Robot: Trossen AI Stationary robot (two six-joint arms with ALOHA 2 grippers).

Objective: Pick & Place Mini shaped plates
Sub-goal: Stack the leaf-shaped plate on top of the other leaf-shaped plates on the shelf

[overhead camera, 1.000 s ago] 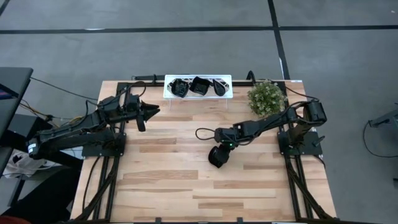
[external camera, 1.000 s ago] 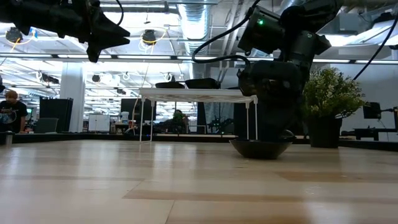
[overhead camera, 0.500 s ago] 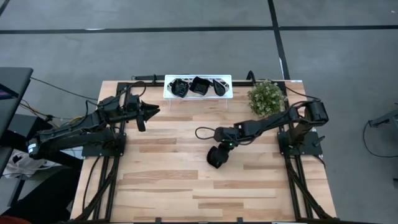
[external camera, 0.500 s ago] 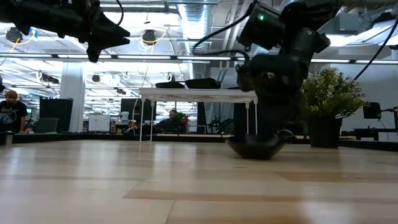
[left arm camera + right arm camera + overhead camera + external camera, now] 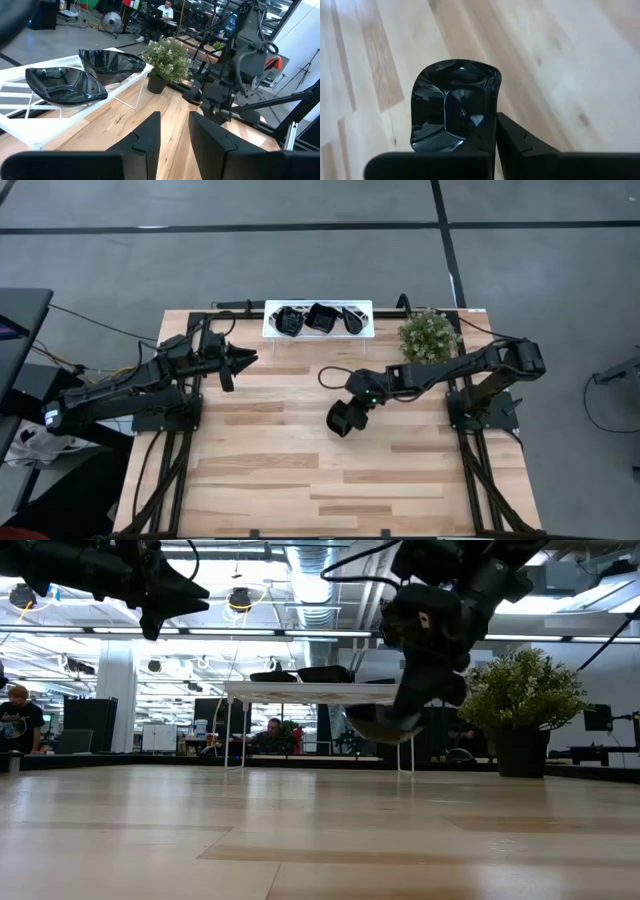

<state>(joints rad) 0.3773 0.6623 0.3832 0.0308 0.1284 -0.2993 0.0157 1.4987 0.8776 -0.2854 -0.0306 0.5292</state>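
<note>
While the left gripper (image 5: pixel 247 357) hovers part-open and empty near the white tray (image 5: pixel 272 330), the right gripper (image 5: pixel 352 412) – fingers clamped on a wavy-edged square plate's (image 5: pixel 454 105) rim – holds it clear above mid-worktop (image 5: pixel 290 470).

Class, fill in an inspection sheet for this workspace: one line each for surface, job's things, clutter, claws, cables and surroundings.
Surface: wooden table, bare at the near end.
Job's things: black wavy-edged plate lifted off the table in the right claw; three more on the white tray at the far edge.
Clutter: potted plant beside the tray.
Claws: right claw shut on the plate's rim; left claw raised at the left, fingers apart, empty.
Cables: black cable looping by the right arm.
Surroundings: grey floor; open hall with people seated far behind.
</note>
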